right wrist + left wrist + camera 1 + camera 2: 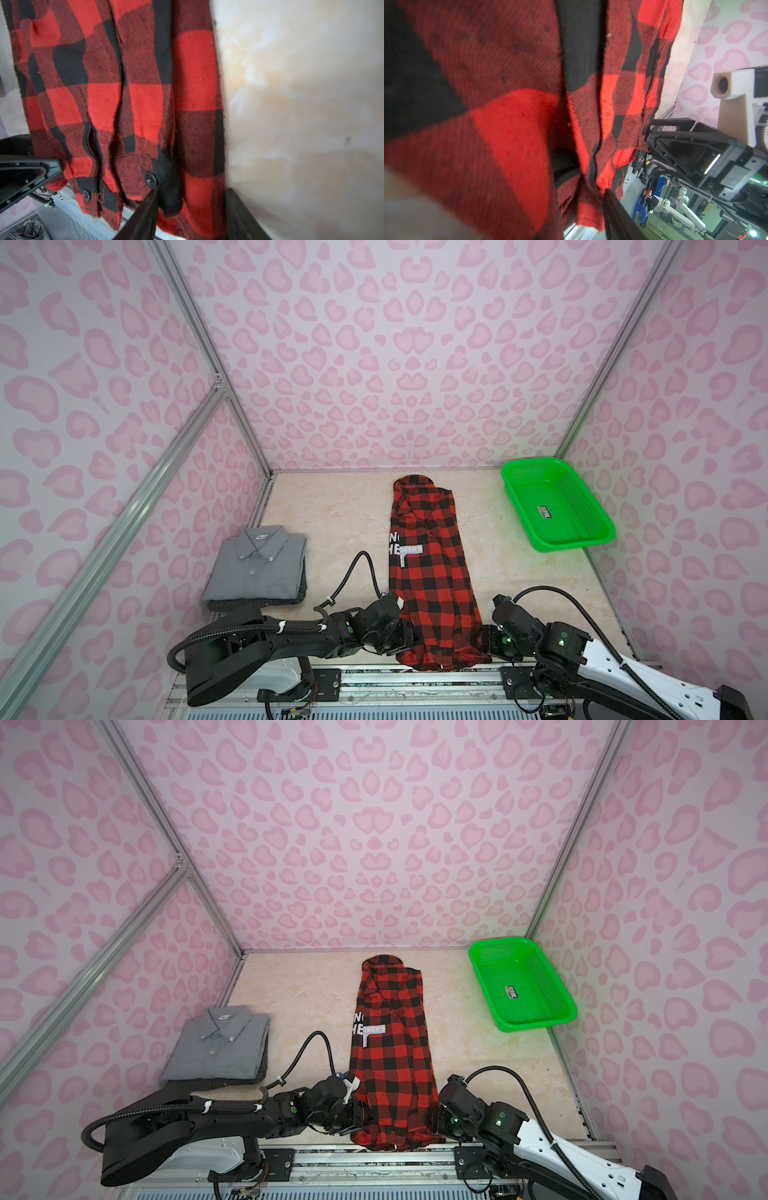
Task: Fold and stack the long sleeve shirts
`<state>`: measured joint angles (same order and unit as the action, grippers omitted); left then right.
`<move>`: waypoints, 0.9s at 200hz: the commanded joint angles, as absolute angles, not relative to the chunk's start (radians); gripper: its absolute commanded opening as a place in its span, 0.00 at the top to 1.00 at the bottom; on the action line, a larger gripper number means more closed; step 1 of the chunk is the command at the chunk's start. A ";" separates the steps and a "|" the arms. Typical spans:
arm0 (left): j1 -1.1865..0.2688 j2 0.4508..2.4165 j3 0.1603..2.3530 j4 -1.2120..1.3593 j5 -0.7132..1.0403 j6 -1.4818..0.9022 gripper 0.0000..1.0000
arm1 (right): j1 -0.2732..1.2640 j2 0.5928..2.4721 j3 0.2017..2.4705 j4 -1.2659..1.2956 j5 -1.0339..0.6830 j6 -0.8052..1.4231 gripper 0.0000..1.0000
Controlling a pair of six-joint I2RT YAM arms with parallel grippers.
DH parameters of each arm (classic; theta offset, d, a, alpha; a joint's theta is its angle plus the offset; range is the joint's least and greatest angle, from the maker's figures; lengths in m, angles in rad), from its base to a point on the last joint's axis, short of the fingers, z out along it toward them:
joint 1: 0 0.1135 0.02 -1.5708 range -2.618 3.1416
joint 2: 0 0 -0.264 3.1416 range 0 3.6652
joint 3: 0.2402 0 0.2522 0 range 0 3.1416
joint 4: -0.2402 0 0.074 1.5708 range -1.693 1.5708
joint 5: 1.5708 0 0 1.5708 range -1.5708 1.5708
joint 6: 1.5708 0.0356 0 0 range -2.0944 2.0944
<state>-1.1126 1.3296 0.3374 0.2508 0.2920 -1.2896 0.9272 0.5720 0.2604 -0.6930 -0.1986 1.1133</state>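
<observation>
Top views: checked shirt [432, 572] lies mid-worktop [332, 510] as a narrow strip running 12 to 6. Collar at 12, hem at the 6 o'clock edge. Grey shirt [257, 568] sits folded at 8 o'clock, probably the stack base. Green basket [573, 545] is at 2 o'clock, well apart.

Left tool [409, 639] is on the hem's 7 o'clock corner, right tool [484, 639] on its 5 o'clock corner. Likely setup for carrying the hem toward 12. Tool bodies hide the fingertips in these views.

Left wrist: cloth fills most of the frame. One finger [612, 212] shows against the hem, the other is buried. Can't tell if the tool is wide or clamped.

Right wrist: both fingers [145, 214] show, standing apart astride the hem corner by a button [150, 178]. Cloth lies between them with no pinch visible, so the tool reads part-wide, not holding yet.
</observation>
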 commanded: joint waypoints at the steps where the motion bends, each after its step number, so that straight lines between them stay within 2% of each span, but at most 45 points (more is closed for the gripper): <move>1: -1.113 1.355 0.334 0.137 0.264 -1.289 0.50 | 0.927 0.577 0.246 -0.733 -0.185 1.115 0.47; 19: -1.114 1.362 0.336 0.143 0.264 -1.289 0.55 | 0.928 0.597 0.220 -0.665 -0.214 1.129 0.51; 44: -1.114 1.358 0.317 0.163 0.262 -1.301 0.62 | 0.928 0.611 0.224 -0.647 -0.222 1.127 0.60; 67: -1.115 1.364 0.305 0.184 0.256 -1.310 0.63 | 0.928 0.608 0.215 -0.624 -0.228 1.132 0.68; 77: -1.115 1.368 0.308 0.184 0.256 -1.309 0.71 | 0.928 0.614 0.211 -0.611 -0.235 1.135 0.72; 106: -1.114 1.362 0.311 0.183 0.252 -1.308 0.79 | 0.928 0.620 0.213 -0.573 -0.242 1.141 0.82; 140: -1.114 1.363 0.314 0.178 0.244 -1.308 0.81 | 0.929 0.648 0.223 -0.544 -0.247 1.131 0.89; 156: -1.115 1.353 0.318 0.171 0.239 -1.308 0.86 | 0.930 0.651 0.236 -0.543 -0.243 1.127 0.91; 180: -1.114 1.321 0.335 0.132 0.223 -1.305 0.87 | 0.930 0.655 0.265 -0.554 -0.232 1.113 0.98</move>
